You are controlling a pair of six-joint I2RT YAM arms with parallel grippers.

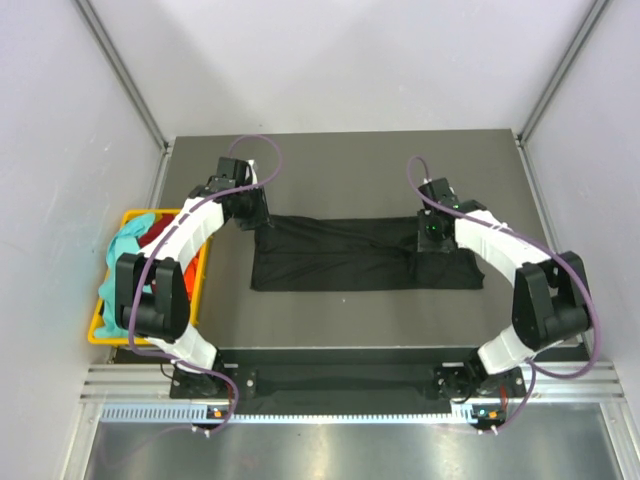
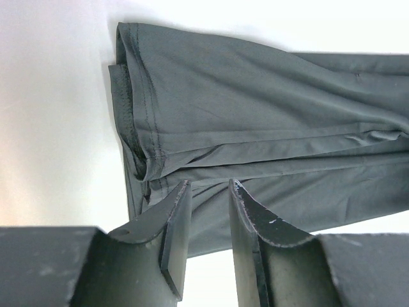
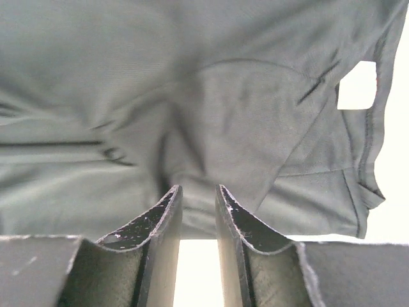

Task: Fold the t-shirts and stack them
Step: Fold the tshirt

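Your left claw (image 1: 262,222) (image 2: 208,188) hangs low over one end of the black t-shirt (image 1: 360,255) (image 2: 255,96) (image 3: 192,96). Its fingers (image 2: 179,211) stand a slim gap apart with nothing caught between them. In the left wrist view, the shirt's stitched hem edge runs just beyond the tips and off to their left. The rest of the cloth stretches away to the claw's right in long soft creases.

Your right claw (image 1: 428,240) (image 3: 197,188) sits over the shirt's other end, its fingers (image 3: 233,217) also parted by a narrow slot. Bare worktop (image 1: 350,170) shows bright through that slot. The cloth puckers into a dark crease right at the tips. A small white patch (image 3: 356,85) shows beyond them, up and to the right.

Between your two claws the shirt lies on the worktop as a long folded band. Outboard of your left arm, a yellow basket (image 1: 95,335) holds a teal t-shirt (image 1: 125,240) and a red t-shirt (image 1: 160,232), bunched up, well apart from both claws.
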